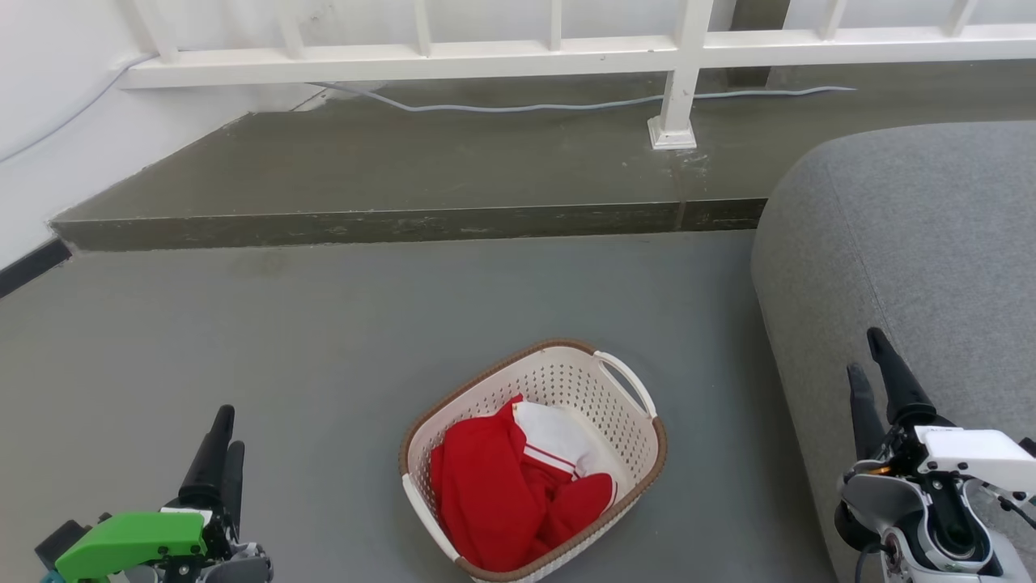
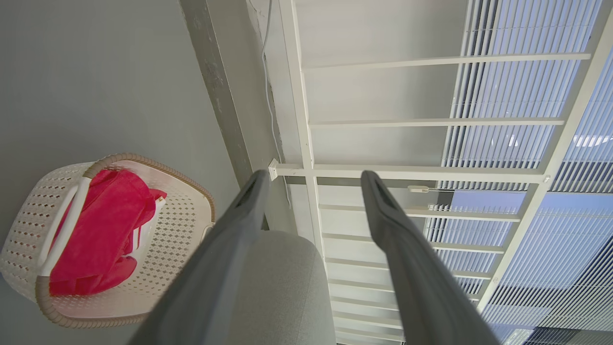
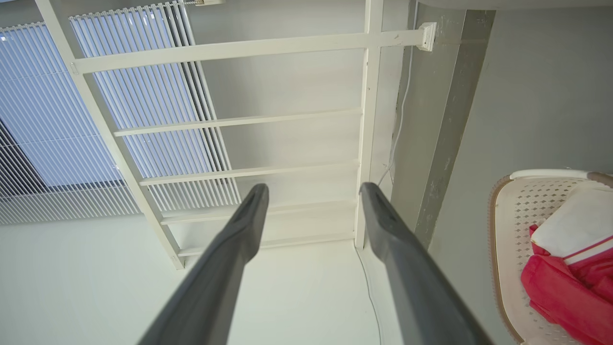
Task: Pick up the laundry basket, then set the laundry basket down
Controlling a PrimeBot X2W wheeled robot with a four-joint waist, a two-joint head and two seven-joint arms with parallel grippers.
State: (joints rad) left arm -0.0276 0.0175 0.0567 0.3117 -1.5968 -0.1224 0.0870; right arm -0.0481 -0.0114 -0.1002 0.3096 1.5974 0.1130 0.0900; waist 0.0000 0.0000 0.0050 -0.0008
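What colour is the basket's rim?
The basket rim is brown, woven-looking; the head view shows it best.

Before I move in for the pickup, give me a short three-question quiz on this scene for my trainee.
1. True or false: the laundry basket stands on the floor, with the left hand and right hand both open and apart from it.
2. What lies in the basket? A: red and white clothing. B: blue towels. C: nothing.
3. Fill in: the grey sofa is on the robot's ___ side.
Key: 1 true; 2 A; 3 right.
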